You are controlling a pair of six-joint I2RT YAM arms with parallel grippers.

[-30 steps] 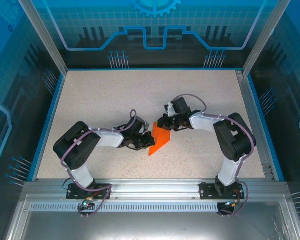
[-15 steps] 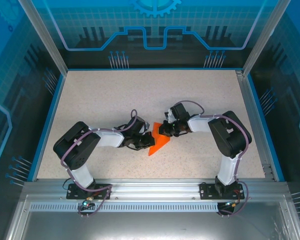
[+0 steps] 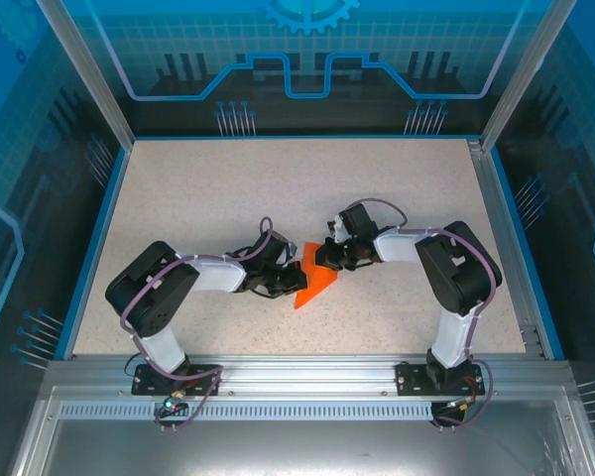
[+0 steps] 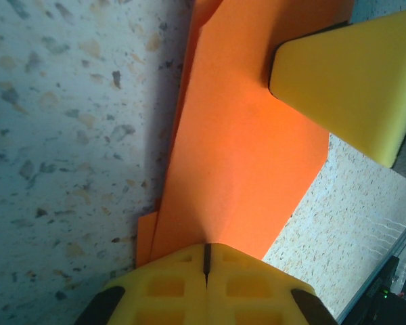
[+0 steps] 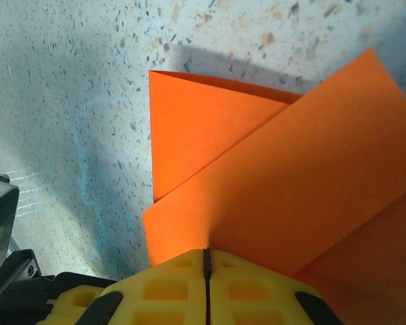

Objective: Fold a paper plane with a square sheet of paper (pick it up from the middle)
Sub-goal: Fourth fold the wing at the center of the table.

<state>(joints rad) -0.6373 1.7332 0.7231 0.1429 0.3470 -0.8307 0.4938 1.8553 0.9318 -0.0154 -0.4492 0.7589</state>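
The paper (image 3: 315, 281) sits near the middle of the table (image 3: 208, 198), a little toward the near edge, between the two grippers. It is bright orange, plain and already folded. From above it looks like a narrow wedge whose point faces the near edge and whose wider end reaches up toward the right gripper (image 3: 329, 260).

The left gripper (image 3: 286, 281) meets the paper from the left. In the left wrist view its yellow fingers (image 4: 169, 284) are pressed together with only a thin seam between them, and the paper (image 4: 243, 156) comes out of that seam. A second layer peeks out along the paper's left edge, with a shadow on the table beside it. One yellow finger (image 4: 345, 74) of the right gripper rests against the far part of the paper.

In the right wrist view the right gripper (image 5: 205, 256) is likewise closed tight on the paper (image 5: 277, 196). Here a triangular flap with a sharp corner lies under a wider layer that crosses it diagonally, and a further layer shows at the lower right. The folds look crisp and the surface bears no marks.
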